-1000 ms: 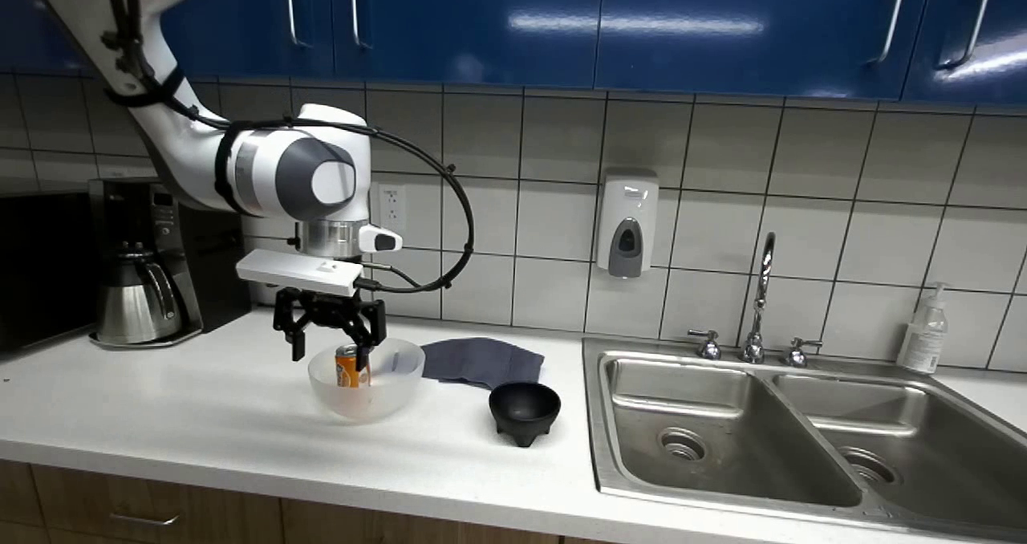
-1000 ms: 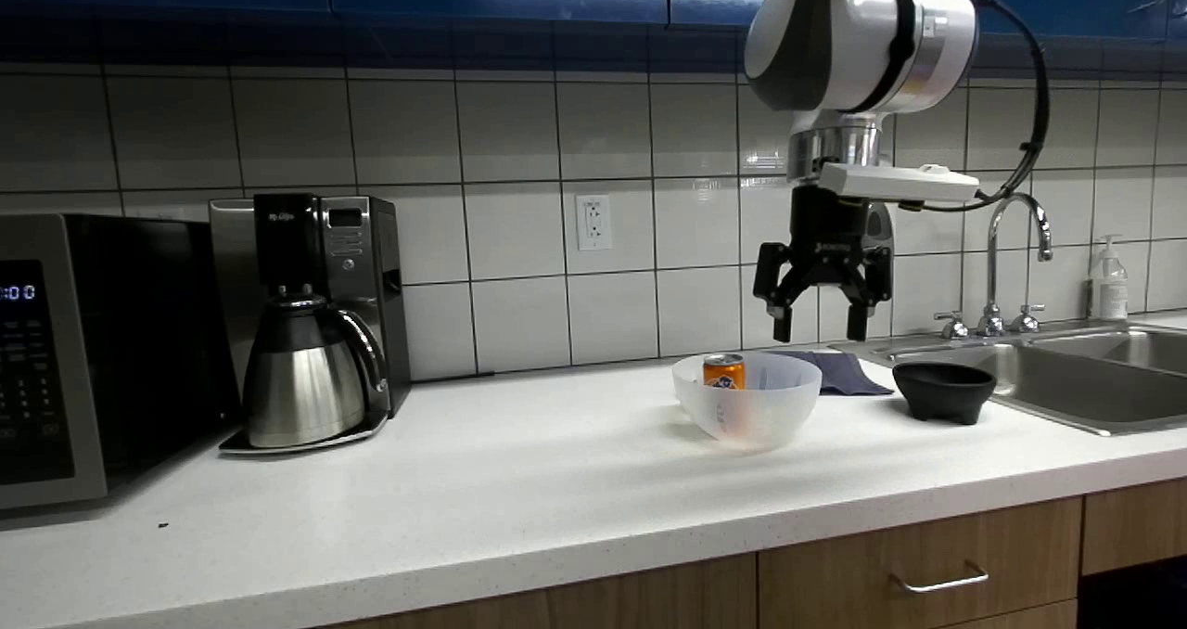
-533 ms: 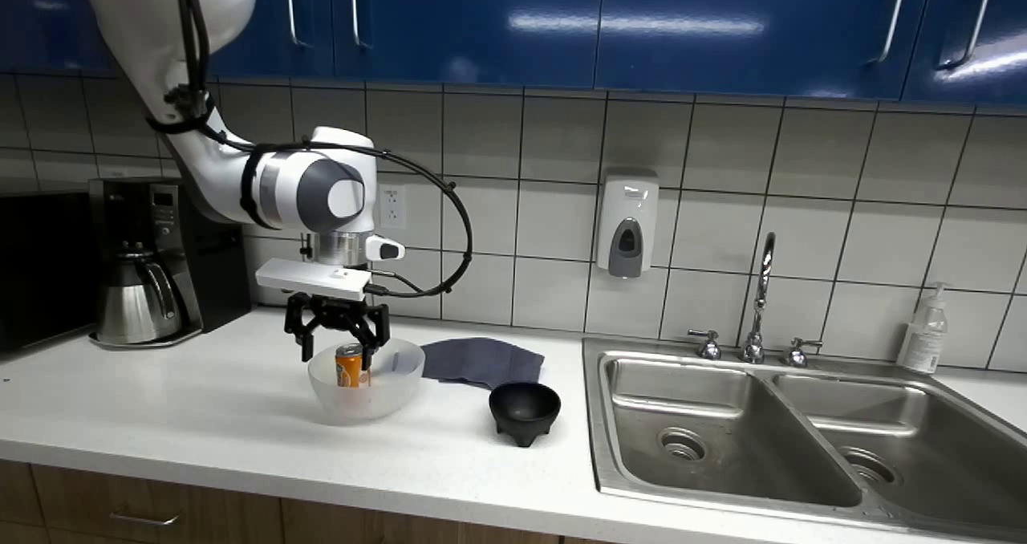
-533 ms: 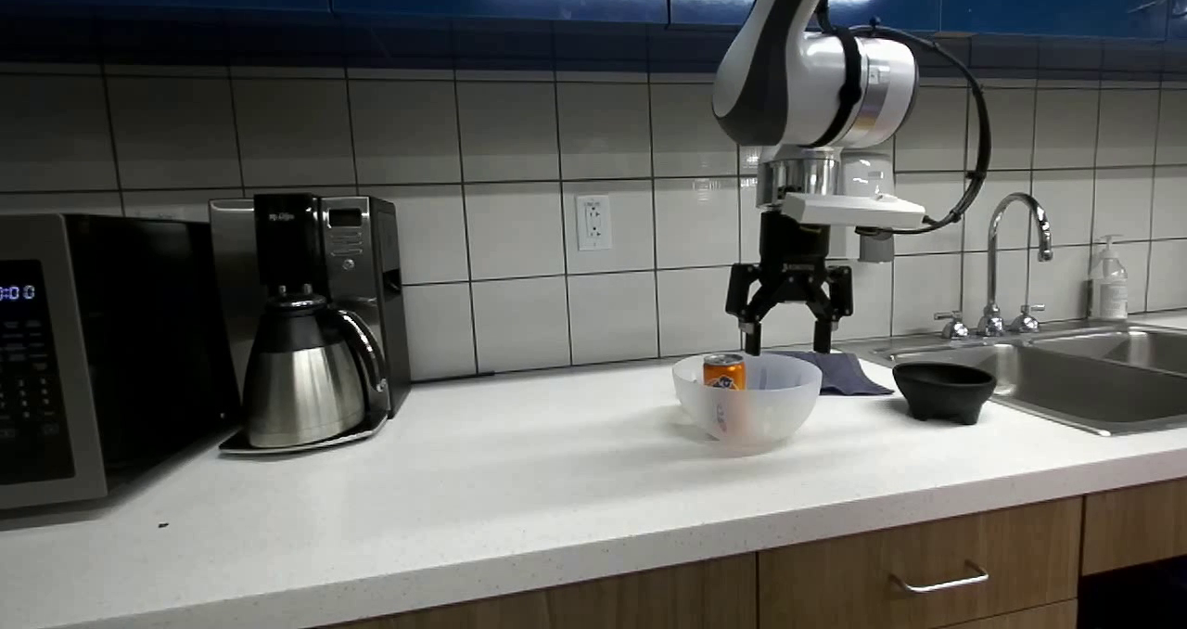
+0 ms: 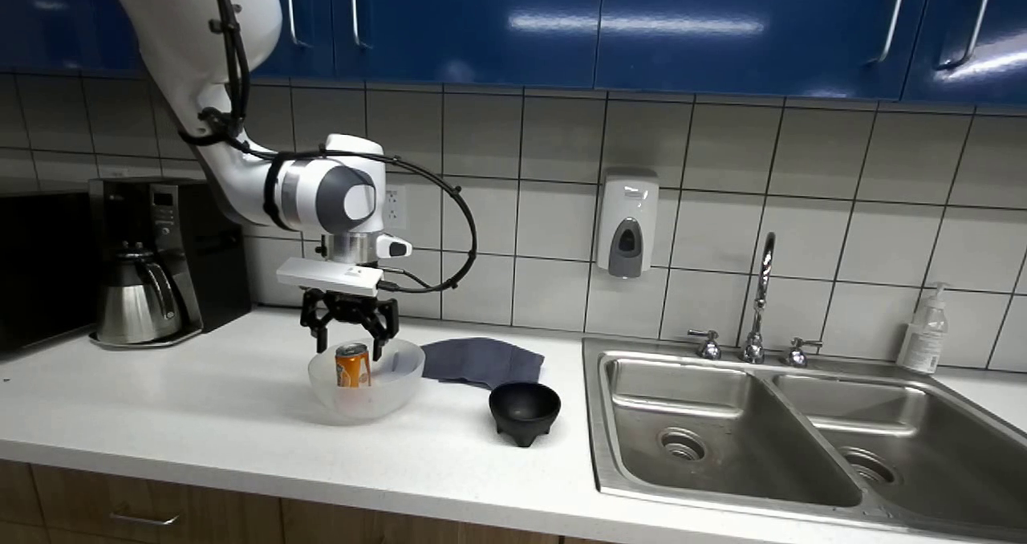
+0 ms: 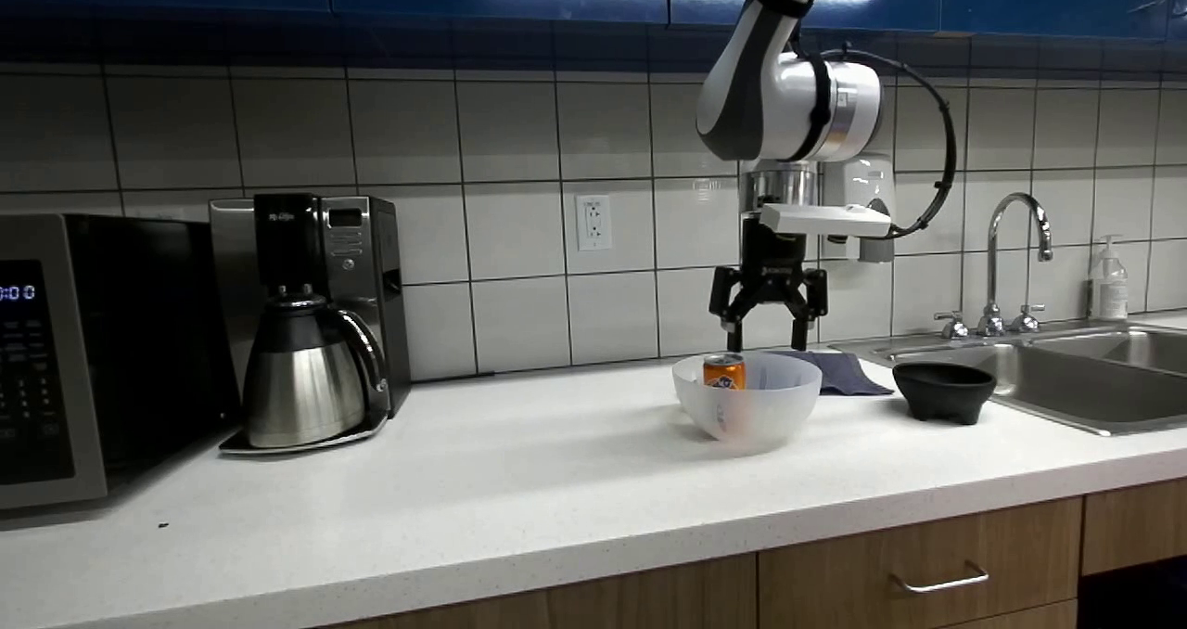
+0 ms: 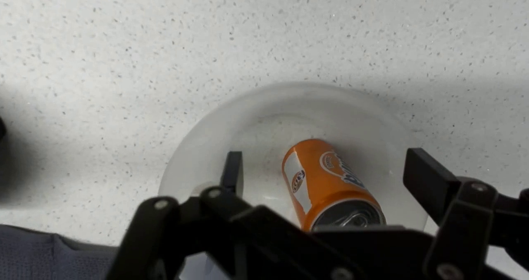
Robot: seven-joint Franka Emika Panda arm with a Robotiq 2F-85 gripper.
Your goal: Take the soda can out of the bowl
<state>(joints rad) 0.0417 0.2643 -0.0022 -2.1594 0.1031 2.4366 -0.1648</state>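
Note:
The soda can [image 5: 351, 367] is orange with a silvery top and stands inside the translucent whitish bowl [image 5: 401, 383]. In an exterior view, only the can's [image 6: 723, 371] upper part shows over the bowl's [image 6: 770, 420] rim. My gripper [image 5: 350, 351] is open and empty, its fingers pointing down over the bowl. It also shows in an exterior view [image 6: 766, 343], a little right of the can and above the rim. In the wrist view, the can [image 7: 322, 176] lies between the spread fingers [image 7: 427, 181], untouched; the gripper body hides part of its top. The bowl [image 7: 306, 96] surrounds it.
A dark cloth [image 5: 481, 361] lies behind and beside the bowl. A small black bowl [image 5: 525, 412] stands near the sink [image 5: 598, 416]. A coffee maker with a steel pot [image 6: 306, 378] and a microwave [image 6: 83, 369] stand at the other end of the counter.
My gripper has moved back toward the wall, shifting right in an exterior view and left in an exterior view, staying open. The can and bowl have not moved.

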